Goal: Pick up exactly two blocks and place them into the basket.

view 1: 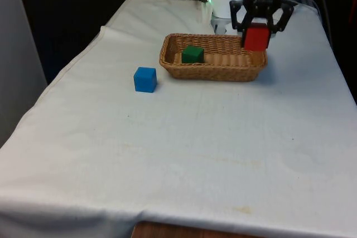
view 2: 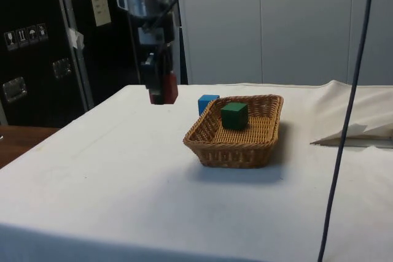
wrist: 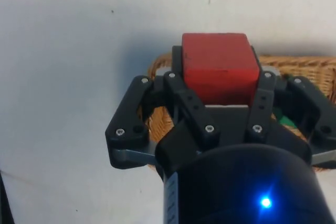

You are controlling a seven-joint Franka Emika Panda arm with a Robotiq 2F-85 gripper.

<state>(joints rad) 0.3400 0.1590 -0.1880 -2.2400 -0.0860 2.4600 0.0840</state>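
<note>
while gripper (view 1: 257,33) is clamping one red block (view 1: 257,37), one green block (view 1: 193,54) is sitting in basket (view 1: 223,72), one blue block (view 1: 145,79) lying left on white cloth (view 1: 184,149).

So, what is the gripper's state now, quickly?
Gripper: closed on the red block, held in the air near the basket.

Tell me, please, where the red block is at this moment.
The red block is off the table, held in the end effector above the basket's end on the front view's right; the green block lies inside.
</note>
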